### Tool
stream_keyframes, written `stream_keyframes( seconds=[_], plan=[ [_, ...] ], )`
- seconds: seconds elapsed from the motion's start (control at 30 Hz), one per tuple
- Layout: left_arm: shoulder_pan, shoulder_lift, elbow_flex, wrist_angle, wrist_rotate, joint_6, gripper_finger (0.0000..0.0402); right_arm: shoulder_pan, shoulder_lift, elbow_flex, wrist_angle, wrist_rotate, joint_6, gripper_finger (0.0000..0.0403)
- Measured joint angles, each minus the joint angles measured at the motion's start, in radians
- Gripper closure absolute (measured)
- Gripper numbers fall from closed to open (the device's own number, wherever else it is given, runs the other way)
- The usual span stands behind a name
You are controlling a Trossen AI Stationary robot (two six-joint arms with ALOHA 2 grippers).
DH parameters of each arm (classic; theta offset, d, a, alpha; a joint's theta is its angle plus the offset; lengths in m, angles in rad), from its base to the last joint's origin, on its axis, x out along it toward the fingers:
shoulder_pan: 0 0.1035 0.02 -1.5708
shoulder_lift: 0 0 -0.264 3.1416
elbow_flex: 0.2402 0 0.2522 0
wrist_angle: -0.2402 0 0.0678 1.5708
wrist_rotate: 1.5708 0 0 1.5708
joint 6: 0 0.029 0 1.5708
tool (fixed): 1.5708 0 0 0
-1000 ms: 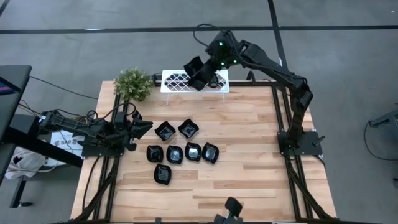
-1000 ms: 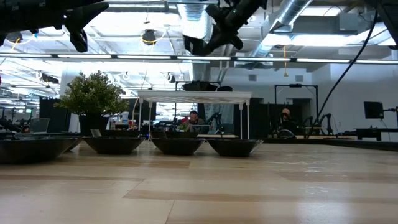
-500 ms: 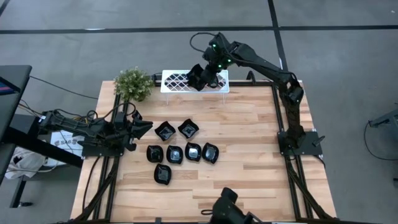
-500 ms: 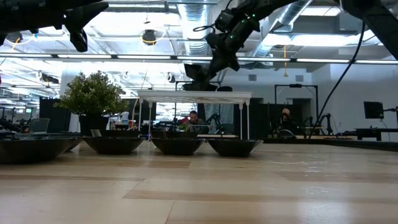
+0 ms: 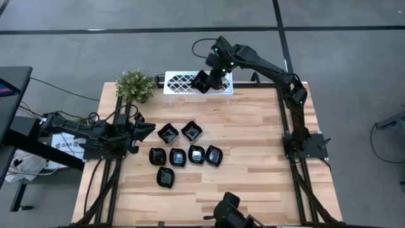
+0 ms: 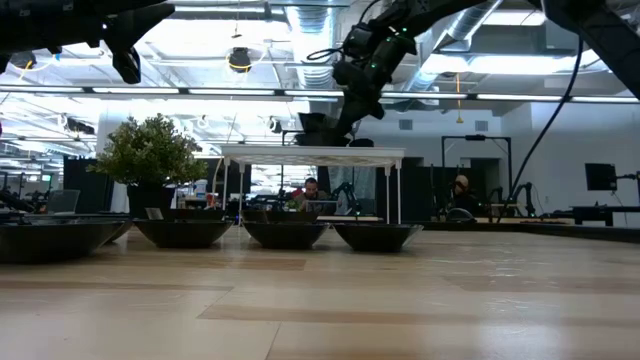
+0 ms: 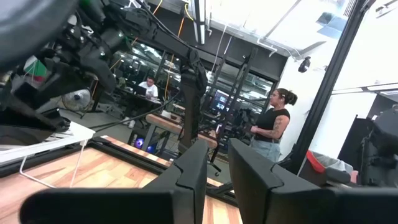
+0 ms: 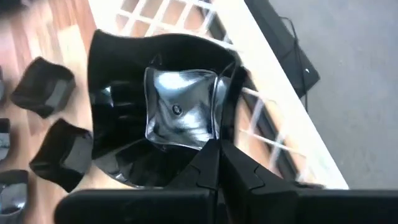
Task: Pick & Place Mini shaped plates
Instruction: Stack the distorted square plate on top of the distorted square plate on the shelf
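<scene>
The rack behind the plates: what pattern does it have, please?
White lattice on the rack, clearest in the high view.

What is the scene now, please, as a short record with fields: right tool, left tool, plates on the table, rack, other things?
right tool: shut on a black mini plate, held over the white rack
left tool: waiting at the table's left edge, fingers apart, holding nothing
plates on table: seven black plates, two in one row, four in the next, one nearest the front
rack: at the far edge, beside the plant
background: a person stands in the room beyond
</scene>
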Motion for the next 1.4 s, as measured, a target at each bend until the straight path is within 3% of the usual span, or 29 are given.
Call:
stream_keyframes(
  seconds=[0.77,1.13,1.4],
  plan=[
    [0.0,0.0,0.0,0.0,0.0,0.0,0.0334,0.009,0.006,0.001,0.034,-0.001,0.027,0.0397],
    [0.0,0.0,0.0,0.0,0.0,0.0,0.0334,0.009,0.004,0.039,0.03,0.0,0.027,0.0322],
    [0.0,0.0,0.0,0.0,0.0,0.0,0.0334,0.007,0.003,0.152,-0.018,0.0,0.026,0.0305]
  ],
)
